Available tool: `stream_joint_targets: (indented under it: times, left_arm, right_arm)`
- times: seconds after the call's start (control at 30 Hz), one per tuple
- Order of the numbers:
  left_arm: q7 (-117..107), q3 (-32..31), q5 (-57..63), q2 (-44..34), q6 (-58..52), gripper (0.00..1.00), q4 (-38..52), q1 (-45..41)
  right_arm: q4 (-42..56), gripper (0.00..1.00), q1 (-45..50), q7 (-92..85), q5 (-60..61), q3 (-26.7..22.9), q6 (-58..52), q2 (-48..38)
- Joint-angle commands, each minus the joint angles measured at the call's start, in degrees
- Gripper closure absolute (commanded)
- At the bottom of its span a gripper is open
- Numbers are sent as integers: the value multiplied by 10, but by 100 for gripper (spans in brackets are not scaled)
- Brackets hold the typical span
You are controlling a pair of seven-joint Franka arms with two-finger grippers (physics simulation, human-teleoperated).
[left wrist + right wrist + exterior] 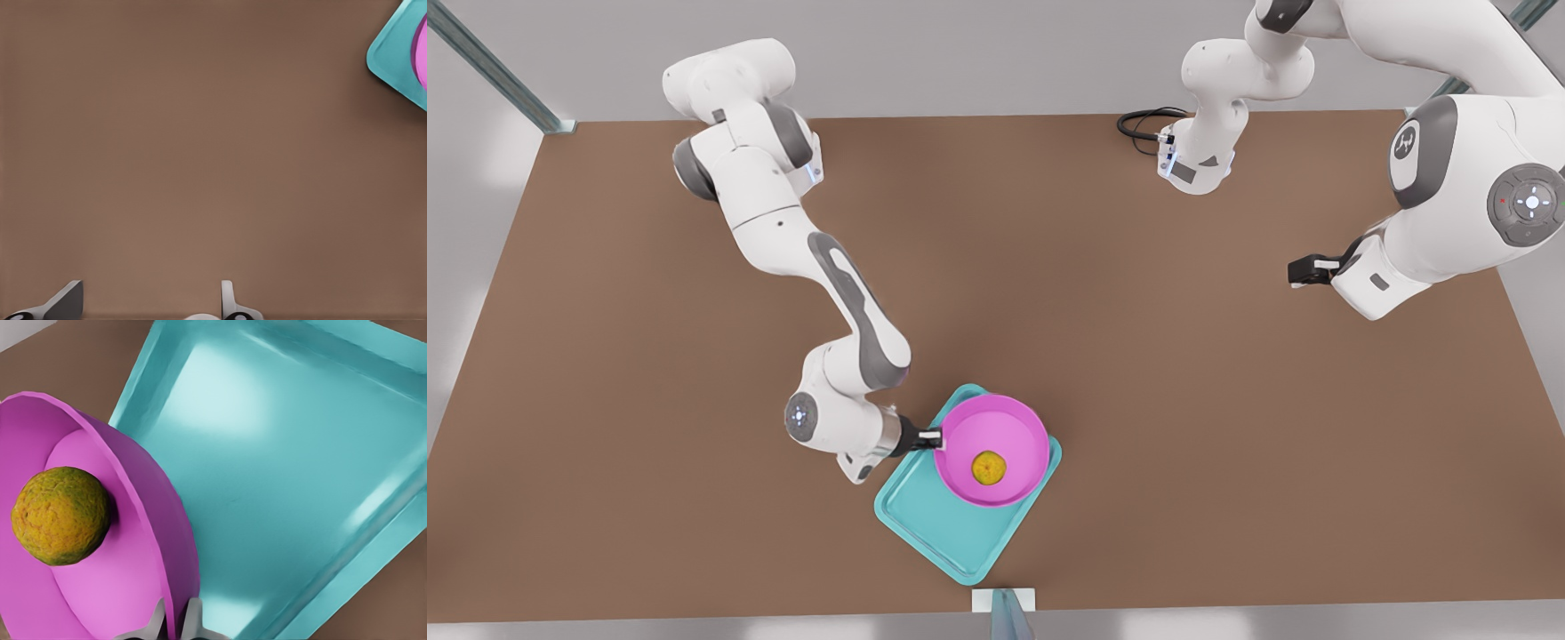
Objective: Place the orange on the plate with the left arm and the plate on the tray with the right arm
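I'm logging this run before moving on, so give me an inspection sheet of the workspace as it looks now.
Surface: brown table, bare around the tray.
Job's things: orange sits in the pink plate; plate is over the teal tray, overhanging its far edge; contact cannot be judged.
Clutter: nothing seen.
Grippers: right gripper shut on the plate's rim; left gripper open above bare table, arm waiting at the front view's right.
Cables: black cable looped at the far table edge.
Surroundings: grey walls, metal frame struts.

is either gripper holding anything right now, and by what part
The right gripper is shut on the plate, pinching its rim on the edge nearest that arm, with the orange inside. The left gripper is open over bare table, holding nothing.
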Motion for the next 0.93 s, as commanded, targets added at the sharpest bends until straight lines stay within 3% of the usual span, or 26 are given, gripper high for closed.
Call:
stream_joint_targets:
  times: [0.0, 0.17, 0.2, 0.33, 0.4, 0.47, 0.5, 0.53, 0.57, 0.67, 0.73, 0.9]
  left_arm:
    - [-1, 0, 1, 1, -1, 0, 0, 0]
    - [-2, 0, 1, 1, 0, 0, 0, 0]
    - [-2, 0, 1, 1, 1, 0, 0, 0]
    - [-2, 0, -1, 1, 1, 0, 0, 0]
    - [-2, 0, 0, 0, -1, 0, 0, 0]
    - [0, 0, -2, 0, -1, 0, 1, 0]
    - [1, 1, -3, 1, -7, 0, 1, 1]
    - [0, 1, -3, 1, -8, 0, 1, 1]
    - [0, 1, -3, 1, -8, 0, 1, 1]
    - [-1, 0, -3, 1, -8, 0, 1, 0]
    - [-2, 0, -3, 2, -8, 0, 1, 0]
    - [-2, 0, -3, 3, -8, 0, 1, 0]
  right_arm:
    - [11, 79, -5, 9, -1, 0, 29, 15]
    - [-6, 78, -6, 12, -1, 0, 29, 12]
    - [-7, 0, -5, 13, -1, 0, 29, 12]
    - [-7, 0, -4, 13, 2, 0, 28, 2]
    - [-53, 0, -31, 10, -8, -1, 2, -71]
    - [-67, 0, -98, 9, -140, -8, -216, -166]
    - [-69, 0, -125, 10, -261, -19, -346, -212]
    - [-109, 0, -140, -38, -420, -23, -415, -270]
    - [-114, 0, -160, -118, -472, -24, -421, -323]
    - [-116, 0, -177, -122, -475, -25, -493, -455]
    - [-169, 0, -190, -128, -462, -24, -497, -515]
    - [-193, 0, -190, -127, -458, -24, -497, -538]
